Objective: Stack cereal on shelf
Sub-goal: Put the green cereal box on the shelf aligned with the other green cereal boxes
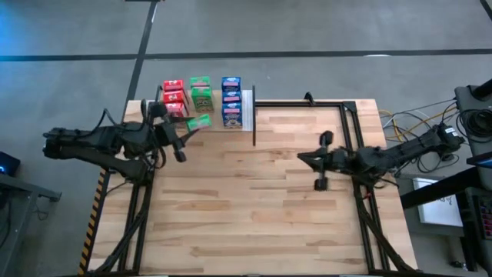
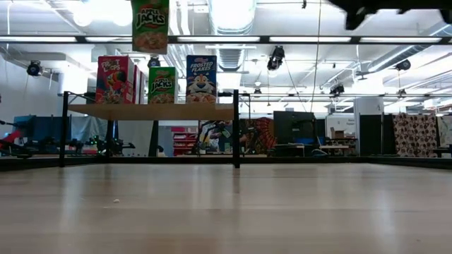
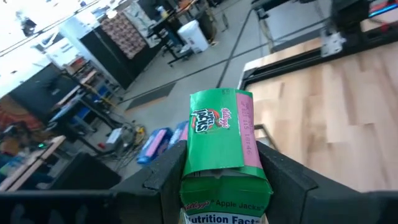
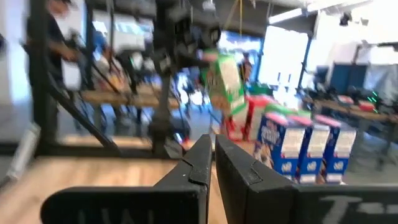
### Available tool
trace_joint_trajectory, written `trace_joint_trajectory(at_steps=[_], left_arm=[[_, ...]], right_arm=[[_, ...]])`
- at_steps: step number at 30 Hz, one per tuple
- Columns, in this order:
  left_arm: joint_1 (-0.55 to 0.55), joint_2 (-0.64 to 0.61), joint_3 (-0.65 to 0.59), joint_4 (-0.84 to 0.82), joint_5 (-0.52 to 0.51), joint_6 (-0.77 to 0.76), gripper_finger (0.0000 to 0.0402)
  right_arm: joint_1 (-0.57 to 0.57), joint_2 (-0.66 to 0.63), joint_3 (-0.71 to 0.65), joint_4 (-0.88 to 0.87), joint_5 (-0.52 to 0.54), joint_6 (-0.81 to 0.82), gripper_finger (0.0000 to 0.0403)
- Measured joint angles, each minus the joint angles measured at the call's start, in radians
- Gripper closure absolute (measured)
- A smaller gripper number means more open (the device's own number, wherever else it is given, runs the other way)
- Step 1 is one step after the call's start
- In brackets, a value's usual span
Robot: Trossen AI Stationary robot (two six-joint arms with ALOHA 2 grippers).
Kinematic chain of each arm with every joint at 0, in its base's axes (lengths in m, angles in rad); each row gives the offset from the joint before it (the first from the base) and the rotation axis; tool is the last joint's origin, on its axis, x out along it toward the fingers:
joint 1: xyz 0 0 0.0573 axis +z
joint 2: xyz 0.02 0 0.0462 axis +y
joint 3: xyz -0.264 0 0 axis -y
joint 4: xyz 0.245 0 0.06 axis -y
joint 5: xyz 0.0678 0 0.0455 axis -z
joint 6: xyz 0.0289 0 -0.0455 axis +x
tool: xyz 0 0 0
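My two arms are dark, nearly black, built of chunky jointed segments with thin black cables looping along them. My left tool (image 1: 182, 131) has two broad, matte black fingers (image 3: 292, 177) with flat angular faces. My right tool (image 4: 214, 163) has the same blocky black fingers with bevelled edges.

The green box (image 3: 221, 140) clamped in the left gripper (image 3: 217, 180) read "Apple Jacks", with "Nutrition Facts" on its lower panel. On the shelf (image 2: 152, 111), a blue box (image 2: 201, 79) read "Frosted Flakes", and just left of it a green box (image 2: 162, 85) read "Jacks".
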Motion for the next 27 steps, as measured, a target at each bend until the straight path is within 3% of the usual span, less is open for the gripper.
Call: trace_joint_trajectory(at_steps=[5,13,27], left_arm=[[0.059,-0.015,0.000,-0.004,0.026,0.029,0.0248],[0.136,0.007,-0.010,-0.016,0.196,0.017,0.0248],[0.138,0.018,-0.085,0.044,0.214,-0.041,0.0248]], right_arm=[[-0.084,0.139,0.148,-0.142,-0.010,0.018,0.0390],[-0.214,0.263,0.406,-0.433,-0.185,0.049,0.0390],[-0.288,0.521,0.814,-0.702,-0.211,-0.021,0.0390]])
